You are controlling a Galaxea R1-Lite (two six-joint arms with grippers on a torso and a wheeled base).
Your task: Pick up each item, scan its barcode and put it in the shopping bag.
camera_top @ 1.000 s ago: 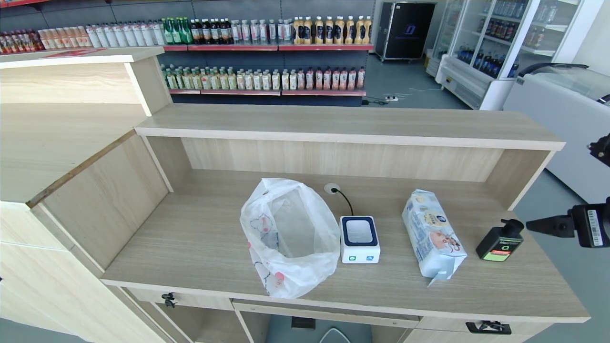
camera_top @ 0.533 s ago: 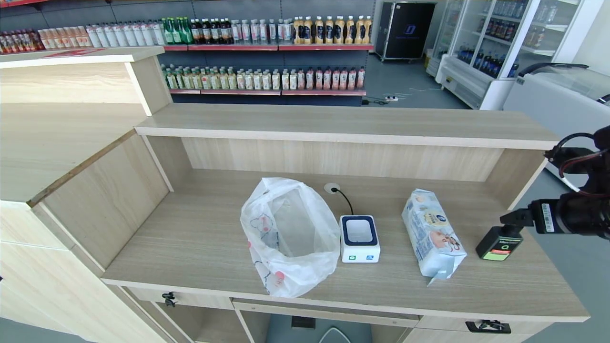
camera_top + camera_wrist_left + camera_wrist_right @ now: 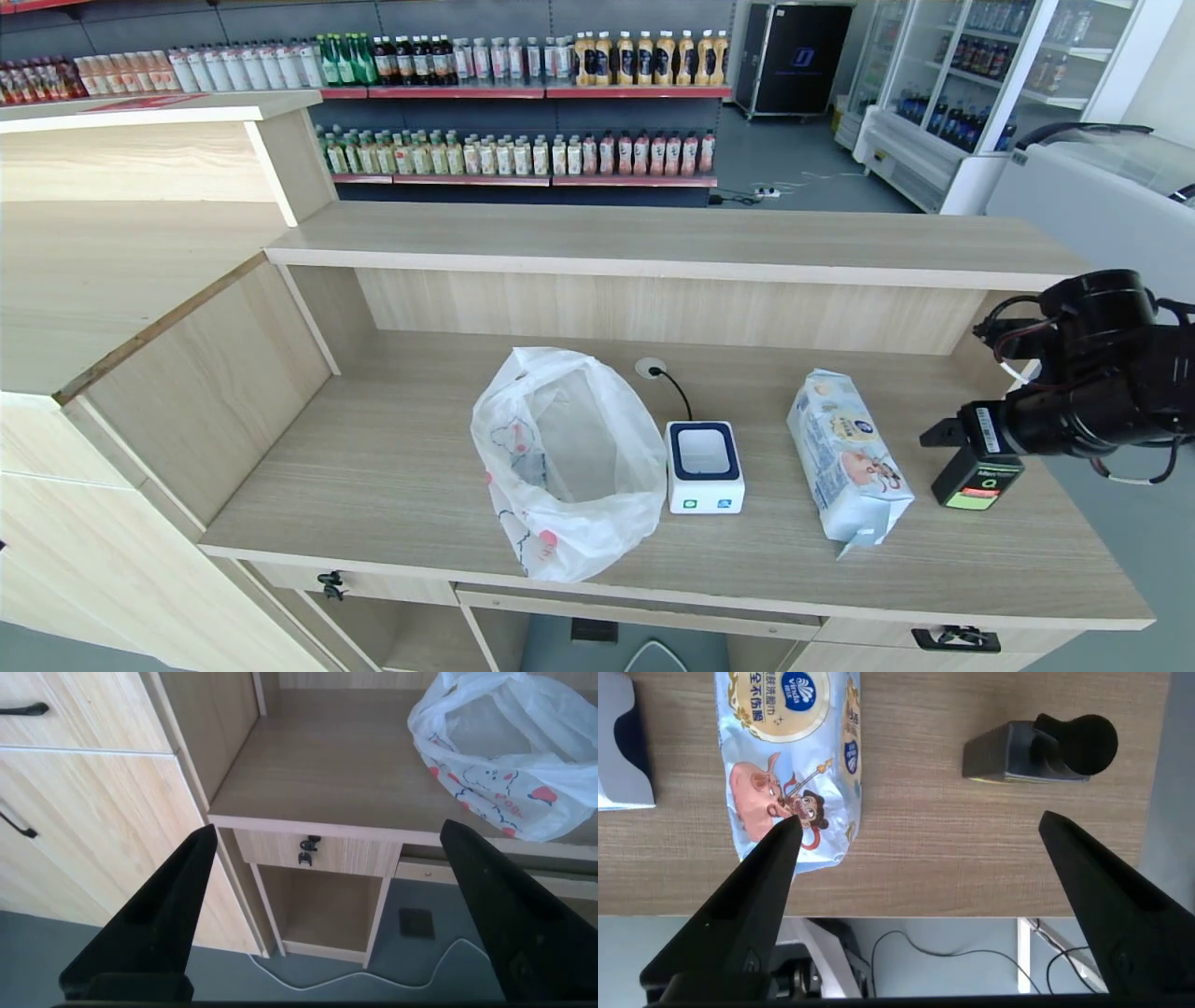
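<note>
We see our right hand point(image 3: 920, 831), fingers apart, hovering just above the black pump bottle point(image 3: 977, 478) standing on the worktop point(image 3: 373, 467) near the wipes pack point(image 3: 848, 457); our left hand point(image 3: 322, 840) is likewise spread.

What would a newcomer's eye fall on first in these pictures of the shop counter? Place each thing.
First comes the white shopping bag, gaping open in the middle of the wooden counter, with a small white scanner right beside it. Further to the robot's right lie a pale blue pack and a black pump bottle. The open right gripper hangs close by the bottle without touching it.
</note>
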